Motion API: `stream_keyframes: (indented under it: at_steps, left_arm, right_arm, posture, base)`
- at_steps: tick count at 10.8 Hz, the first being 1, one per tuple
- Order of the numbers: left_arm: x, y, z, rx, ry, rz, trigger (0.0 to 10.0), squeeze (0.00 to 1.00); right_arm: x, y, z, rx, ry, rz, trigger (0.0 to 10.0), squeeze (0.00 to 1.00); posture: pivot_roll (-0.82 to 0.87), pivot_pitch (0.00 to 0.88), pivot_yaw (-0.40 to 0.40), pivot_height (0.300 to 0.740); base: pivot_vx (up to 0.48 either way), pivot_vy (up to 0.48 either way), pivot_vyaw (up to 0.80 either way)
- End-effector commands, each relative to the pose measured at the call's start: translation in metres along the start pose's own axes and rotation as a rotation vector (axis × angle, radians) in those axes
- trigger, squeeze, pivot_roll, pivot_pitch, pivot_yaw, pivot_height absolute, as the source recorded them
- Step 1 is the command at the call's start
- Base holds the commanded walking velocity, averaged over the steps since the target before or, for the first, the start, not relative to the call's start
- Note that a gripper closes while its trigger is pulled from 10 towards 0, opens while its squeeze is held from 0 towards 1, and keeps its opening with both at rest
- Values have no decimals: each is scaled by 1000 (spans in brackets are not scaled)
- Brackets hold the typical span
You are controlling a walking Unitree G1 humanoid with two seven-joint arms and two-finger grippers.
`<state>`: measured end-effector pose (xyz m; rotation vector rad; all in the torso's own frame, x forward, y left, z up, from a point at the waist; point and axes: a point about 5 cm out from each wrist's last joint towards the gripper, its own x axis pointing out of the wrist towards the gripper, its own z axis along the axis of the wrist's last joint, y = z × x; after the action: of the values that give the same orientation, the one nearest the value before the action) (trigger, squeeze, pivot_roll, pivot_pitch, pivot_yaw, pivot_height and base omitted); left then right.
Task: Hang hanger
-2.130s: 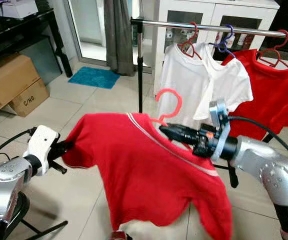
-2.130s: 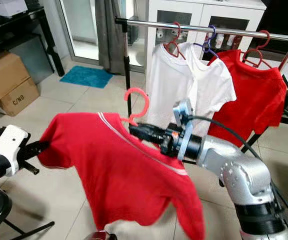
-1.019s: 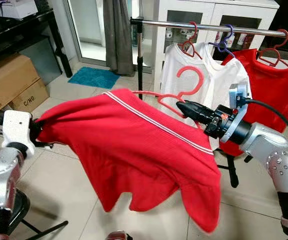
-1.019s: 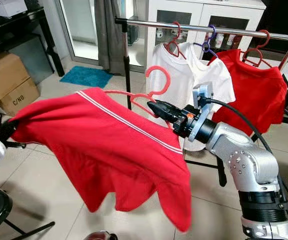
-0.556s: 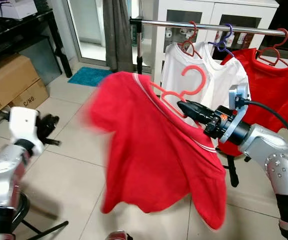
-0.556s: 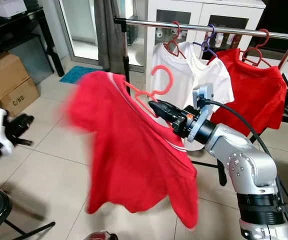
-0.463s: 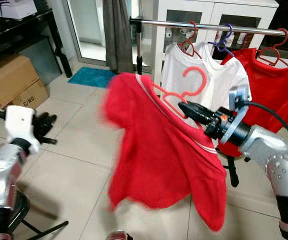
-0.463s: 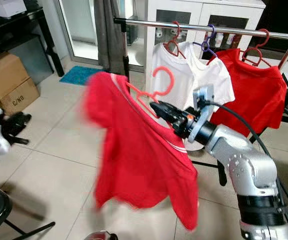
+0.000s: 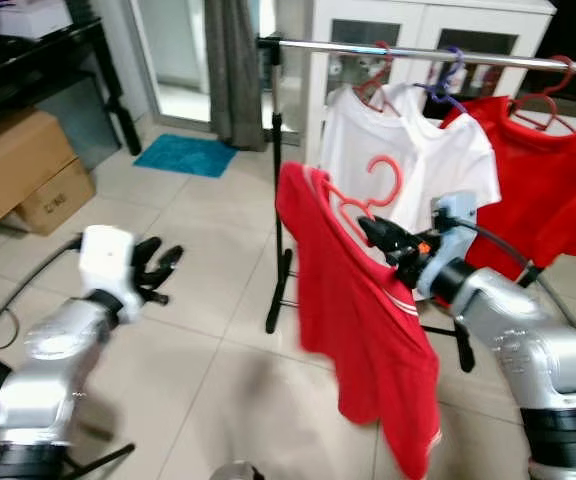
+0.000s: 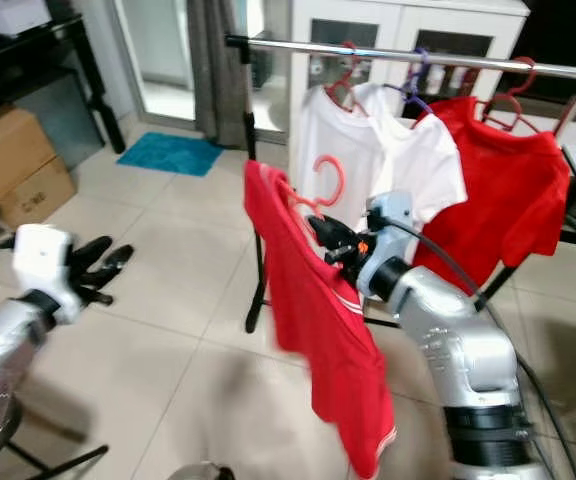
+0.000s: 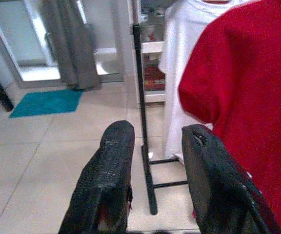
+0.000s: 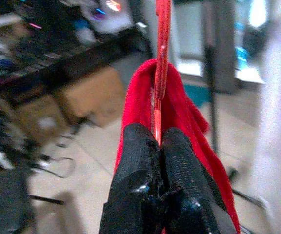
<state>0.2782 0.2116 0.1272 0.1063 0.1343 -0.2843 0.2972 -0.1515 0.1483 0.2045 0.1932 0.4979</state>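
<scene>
A pink hanger (image 9: pixel 380 186) carries a red T-shirt (image 9: pixel 353 310) that hangs straight down from it. My right gripper (image 9: pixel 373 232) is shut on the hanger's neck below the hook; the right wrist view shows the fingers (image 12: pixel 140 161) pressed on the pink hanger (image 12: pixel 159 92). The hanger is held below and in front of the silver rail (image 9: pixel 408 52), near its left end. My left gripper (image 9: pixel 156 270) stands open and empty to the left, apart from the shirt; its wrist view shows spread fingers (image 11: pixel 113 161) facing the rack's black post (image 11: pixel 143 122) and the red T-shirt (image 11: pixel 248 97).
On the rail hang two white T-shirts (image 9: pixel 398 160) and another red T-shirt (image 9: pixel 543 170) on their own hangers. Cardboard boxes (image 9: pixel 23 170) and a black table stand at the left. A blue mat (image 9: pixel 183 155), a grey curtain and a white cabinet (image 9: pixel 418 25) lie behind.
My left gripper let go of the shirt's sleeve and opened. The shirt swung down and now hangs from the hanger in my right gripper. The left arm drew inward.
</scene>
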Motion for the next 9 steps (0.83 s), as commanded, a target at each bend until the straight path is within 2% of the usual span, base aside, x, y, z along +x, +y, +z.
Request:
stream_keyframes:
  at_steps: [1,3,4,5,6,7,8,9]
  left_arm:
    - [4,-8,3,32,4,23,10000,0]
    - [4,-23,17,11,-50,18,10000,0]
    - [5,-27,18,-13,-59,29,10000,0]
    - [6,-26,18,-44,-56,52,10000,0]
    - [7,-27,18,-19,-53,49,10000,0]
    - [6,-29,19,-29,-49,54,10000,0]
    - [5,-30,19,-37,-45,59,10000,0]
    - [5,-31,18,-47,-38,55,10000,0]
  right_arm:
    - [4,0,-14,-13,36,-85,10000,0]
    - [9,3,-32,49,29,-165,10000,0]
    - [9,3,-39,9,56,-173,10000,0]
    - [6,-7,-43,-31,80,-244,10000,0]
    - [6,-9,-43,-34,73,-261,10000,0]
    - [6,-10,-41,-25,43,-285,10000,0]
    - [5,-14,-39,4,24,-313,10000,0]
    - [4,-17,-40,-18,31,-324,10000,0]
  posture:
    - [89,0,27,740]
    - [116,0,30,740]
    - [103,0,25,740]
    - [98,0,29,740]
    - [97,0,30,740]
    - [97,0,30,740]
    - [97,0,30,740]
    - [95,0,26,740]
  base:
    - [0,0,0]
    - [0,0,0]
    - [259,0,0]
    - [315,0,800]
    - [319,0,800]
    - [319,0,800]
    - [319,0,0]
    - [315,0,0]
